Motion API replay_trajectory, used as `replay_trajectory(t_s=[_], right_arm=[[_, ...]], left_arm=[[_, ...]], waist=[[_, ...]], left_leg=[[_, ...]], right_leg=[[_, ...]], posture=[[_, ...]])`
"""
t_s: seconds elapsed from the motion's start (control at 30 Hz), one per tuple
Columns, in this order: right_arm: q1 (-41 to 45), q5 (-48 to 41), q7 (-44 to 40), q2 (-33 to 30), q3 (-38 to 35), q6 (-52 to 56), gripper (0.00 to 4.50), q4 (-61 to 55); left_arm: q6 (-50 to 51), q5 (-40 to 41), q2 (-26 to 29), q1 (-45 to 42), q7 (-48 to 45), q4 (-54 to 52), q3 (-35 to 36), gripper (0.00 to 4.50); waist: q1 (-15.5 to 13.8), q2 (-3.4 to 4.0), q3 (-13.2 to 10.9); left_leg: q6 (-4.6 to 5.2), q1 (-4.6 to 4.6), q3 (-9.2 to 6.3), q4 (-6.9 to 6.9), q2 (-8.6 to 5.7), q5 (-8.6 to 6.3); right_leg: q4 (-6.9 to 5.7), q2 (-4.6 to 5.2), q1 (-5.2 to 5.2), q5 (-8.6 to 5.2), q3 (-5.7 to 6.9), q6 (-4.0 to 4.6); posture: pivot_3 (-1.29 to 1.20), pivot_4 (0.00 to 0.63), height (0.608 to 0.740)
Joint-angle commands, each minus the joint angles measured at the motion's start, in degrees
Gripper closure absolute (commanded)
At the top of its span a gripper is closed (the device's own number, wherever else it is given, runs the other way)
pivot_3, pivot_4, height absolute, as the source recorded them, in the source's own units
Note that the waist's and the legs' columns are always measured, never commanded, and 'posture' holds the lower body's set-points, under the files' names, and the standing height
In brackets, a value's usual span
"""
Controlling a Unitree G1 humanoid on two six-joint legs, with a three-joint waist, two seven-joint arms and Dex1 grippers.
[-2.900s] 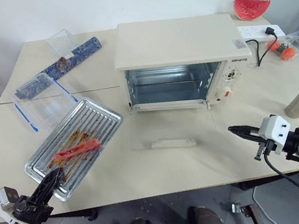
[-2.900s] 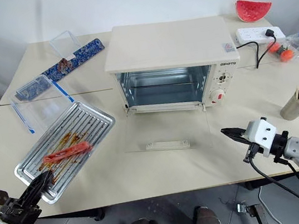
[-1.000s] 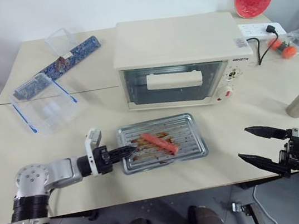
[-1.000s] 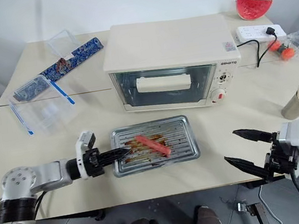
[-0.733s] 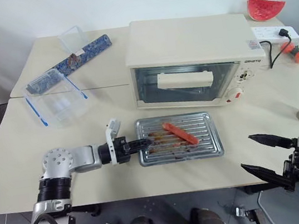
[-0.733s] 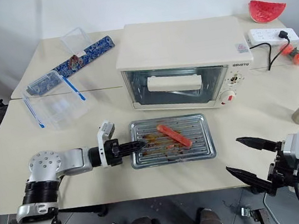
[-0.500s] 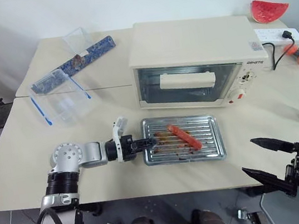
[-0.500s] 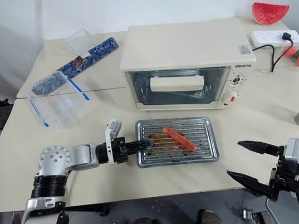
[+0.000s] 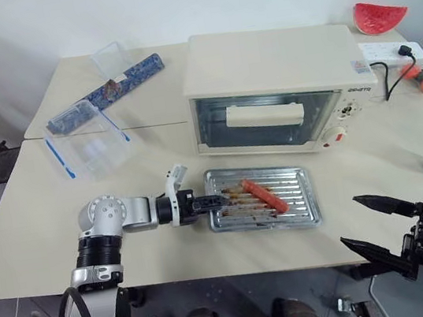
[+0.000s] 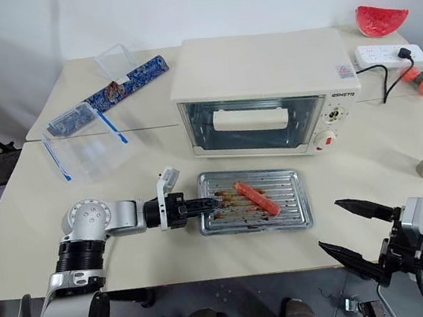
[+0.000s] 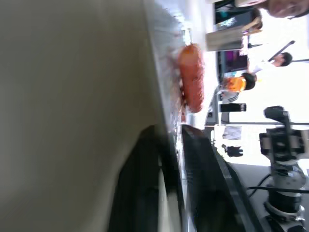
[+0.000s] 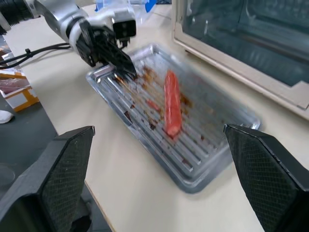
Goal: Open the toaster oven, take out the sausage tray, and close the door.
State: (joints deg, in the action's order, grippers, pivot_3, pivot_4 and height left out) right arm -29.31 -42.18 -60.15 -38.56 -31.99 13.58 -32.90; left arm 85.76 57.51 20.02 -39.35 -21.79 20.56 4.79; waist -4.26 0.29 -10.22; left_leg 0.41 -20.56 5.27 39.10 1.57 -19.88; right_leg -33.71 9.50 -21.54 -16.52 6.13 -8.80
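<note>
Where the table (image 9: 36,209) lies, one sausage tray (image 9: 295,210) holds one sausage (image 9: 265,195).

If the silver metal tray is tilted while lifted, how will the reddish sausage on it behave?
The reddish sausage lies loose across the ridges of the silver metal tray, so it would probably roll or slide. The brown grease stains suggest a slippery surface.
</note>
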Motion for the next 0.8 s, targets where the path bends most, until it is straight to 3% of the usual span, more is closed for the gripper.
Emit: replay_trajectory(t_s=[0.03, 0.2, 0.33, 0.43, 0.47, 0.5, 0.6, 0.73, 0.8], right_arm=[[0.46, -0.76, 0.45, 0.44, -0.22, -0.69, 0.0, -1.4], [0.98, 0.05, 0.21, 0.93, 0.88, -1.28, 0.0, -0.78], [1.68, 0.77, -0.9, 0.69, 1.85, -1.93, 0.0, 0.2], [2.25, 1.11, -1.8, 0.31, 2.49, -2.43, 0.0, 0.98], [3.02, 1.04, -2.12, 0.31, 2.55, -2.89, 0.0, 1.69], [3.85, 0.44, -2.98, -0.31, 2.72, -2.47, 0.0, 2.58], [6.63, 0.35, -6.71, -2.59, 4.06, -2.01, 0.0, 5.6], [13.18, 3.08, -11.47, -4.01, 5.99, -7.34, 0.0, 11.03], [15.15, 3.0, -13.21, -4.9, 6.34, -7.78, 0.0, 12.15]], left_arm=[[3.7, -2.05, -1.19, 1.77, -0.73, 0.82, -0.24, 2.41], [4.55, -1.64, -0.25, 3.6, -1.94, -3.74, 3.68, 0.99], [1.7, -0.12, 4.11, 6.5, -7.7, -11.82, 5.19, 0.03], [-0.61, 1.59, 7.86, 8.88, -13.11, -15.99, 7.21, 0.03], [-7.48, -1.66, 12.83, 12.25, -19.87, -20.52, 4.27, 0.03], [-19.49, -4.02, 15.72, 17.12, -32.03, -25.41, 6.24, 0.03], [-44.12, -16.27, 26.06, 28.6, -46.88, -27.34, 5.67, 0.03], [-59.61, -21.34, 27.14, 34.81, -46.97, -23.91, 13.49, 0.03], [-62.19, -22.11, 27.69, 37.12, -46.79, -23.13, 16.48, 0.03]], waist=[[0.15, -0.02, -0.01], [0.47, -0.06, -0.01], [1.53, -0.13, -0.05], [2.85, -0.15, -0.06], [3.14, -0.23, -0.11], [3.39, -0.29, -0.15], [4.52, -0.32, -0.16], [3.76, -0.27, -0.17], [3.14, -0.31, -0.19]], left_leg=[[0.01, -0.01, 0.01, 0.0, 0.0, -0.02], [0.04, -0.04, 0.02, 0.0, 0.01, -0.09], [-0.01, -0.02, 0.03, -0.01, 0.1, -0.1], [-0.05, -0.01, 0.03, -0.06, 0.16, -0.11], [-0.06, -0.01, 0.02, -0.07, 0.18, -0.11], [-0.08, -0.01, 0.02, -0.12, 0.21, -0.12], [-0.24, -0.06, 0.21, -0.22, 0.32, -0.23], [-0.13, -0.53, 0.41, -0.03, 0.32, -0.28], [-0.06, -0.57, 0.32, 0.02, 0.33, -0.31]], right_leg=[[0.01, 0.0, -0.01, 0.0, 0.0, 0.0], [0.08, 0.0, -0.02, 0.0, 0.02, 0.0], [0.06, -0.06, -0.03, 0.0, 0.04, 0.0], [0.01, -0.11, -0.09, -0.01, 0.01, 0.02], [-0.02, -0.12, -0.12, -0.02, 0.02, 0.03], [-0.05, -0.12, -0.23, -0.03, 0.0, 0.05], [-0.13, -0.11, -0.66, -0.08, -0.06, 0.14], [-0.12, -0.08, -1.05, -0.1, 0.04, 0.19], [-0.12, -0.02, -1.05, -0.09, 0.06, 0.18]], posture=[[0.0, 0.15, 0.74], [0.0, 0.15, 0.74], [0.0, 0.15, 0.74], [0.0, 0.15, 0.74], [0.0, 0.15, 0.74], [0.0, 0.15, 0.74], [0.0, 0.15, 0.74], [0.0, 0.15, 0.74], [0.0, 0.15, 0.74]])
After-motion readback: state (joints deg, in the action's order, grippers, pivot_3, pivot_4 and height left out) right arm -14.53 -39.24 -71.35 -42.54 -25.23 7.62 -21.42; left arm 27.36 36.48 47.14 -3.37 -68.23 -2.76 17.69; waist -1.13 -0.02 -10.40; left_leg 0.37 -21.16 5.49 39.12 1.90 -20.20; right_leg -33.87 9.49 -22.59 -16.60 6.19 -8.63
